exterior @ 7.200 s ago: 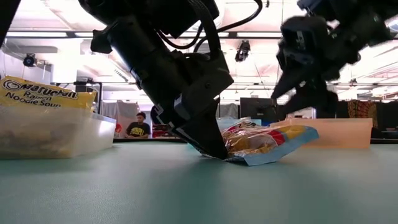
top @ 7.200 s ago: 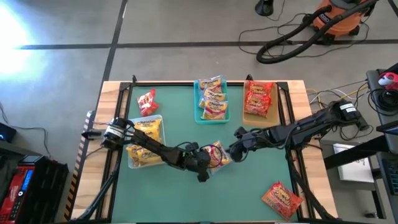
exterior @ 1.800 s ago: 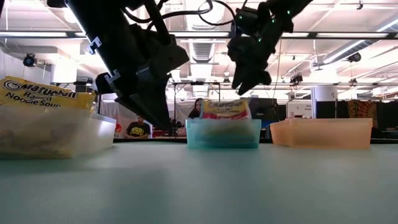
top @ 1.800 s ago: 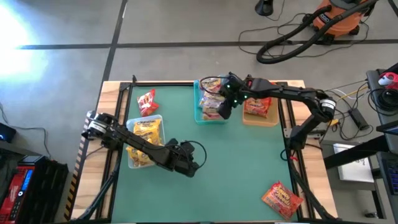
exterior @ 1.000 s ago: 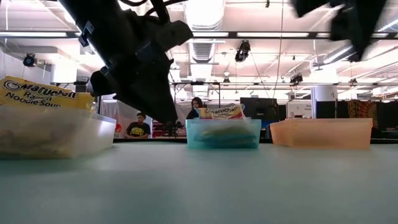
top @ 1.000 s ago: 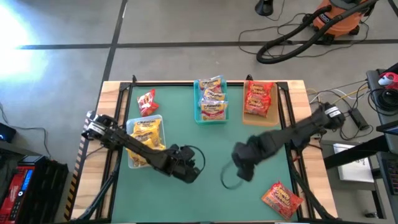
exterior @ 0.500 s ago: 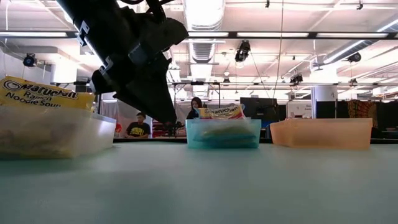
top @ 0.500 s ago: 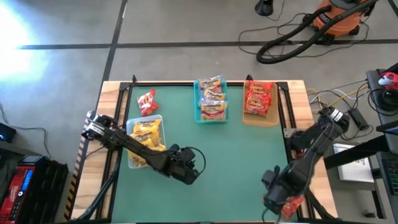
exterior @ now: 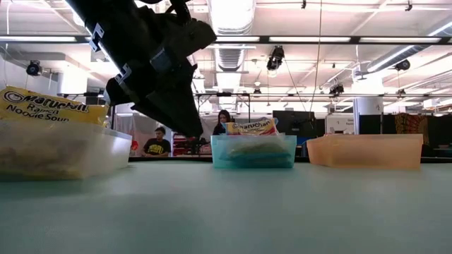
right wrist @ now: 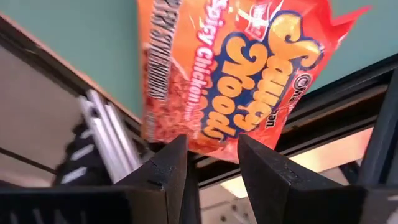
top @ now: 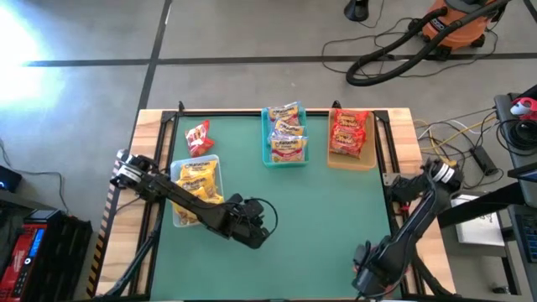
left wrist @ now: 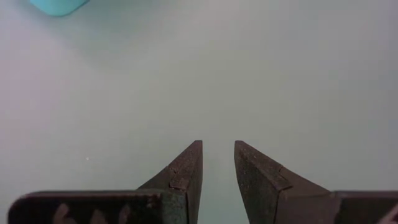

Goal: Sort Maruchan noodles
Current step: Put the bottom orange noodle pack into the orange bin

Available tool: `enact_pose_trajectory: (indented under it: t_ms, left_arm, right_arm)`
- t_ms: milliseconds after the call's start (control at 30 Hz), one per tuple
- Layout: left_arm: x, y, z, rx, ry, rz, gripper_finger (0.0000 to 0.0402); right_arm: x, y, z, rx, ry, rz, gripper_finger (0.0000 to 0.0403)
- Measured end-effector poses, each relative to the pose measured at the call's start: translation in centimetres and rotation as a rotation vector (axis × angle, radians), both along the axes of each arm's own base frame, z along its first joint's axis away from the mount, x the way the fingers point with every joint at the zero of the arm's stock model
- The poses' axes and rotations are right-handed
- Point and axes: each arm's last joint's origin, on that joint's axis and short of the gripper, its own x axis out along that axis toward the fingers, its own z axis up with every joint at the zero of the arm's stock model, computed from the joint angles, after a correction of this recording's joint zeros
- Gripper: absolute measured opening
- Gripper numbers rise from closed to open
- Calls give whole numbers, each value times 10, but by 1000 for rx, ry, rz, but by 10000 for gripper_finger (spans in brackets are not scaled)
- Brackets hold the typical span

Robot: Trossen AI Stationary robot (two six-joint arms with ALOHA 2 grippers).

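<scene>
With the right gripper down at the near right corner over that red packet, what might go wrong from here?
1. The red packet lies at the table's edge rail; a nudge from the right gripper might push it off.
2. The fingers straddle only the packet's end, so a pinch may slip.
3. The left gripper hovers mid-table, possibly in the carry path.

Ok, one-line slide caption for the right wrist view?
Right gripper closing in on an orange spicy-chicken noodle packet lying at the green table's edge.
</scene>
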Motion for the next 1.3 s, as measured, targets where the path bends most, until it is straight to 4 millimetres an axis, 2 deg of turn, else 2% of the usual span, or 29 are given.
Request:
enact_pose_trajectory:
  t_ms: [467,733,1000,1300]
  left_arm:
    - [1,-1,1,-10,-17,0,76]
    - [1,-1,1,-10,-17,0,76]
    - [3,2,1,-10,-19,8,76]
    - [6,2,4,-24,-46,9,76]
  right_arm:
    - [-7,-9,-41,5,55,156,132]
    - [-5,-17,-48,-67,-78,267,132]
    - [26,-40,-50,-361,-412,424,132]
    - [75,-91,-55,-719,-622,420,132]
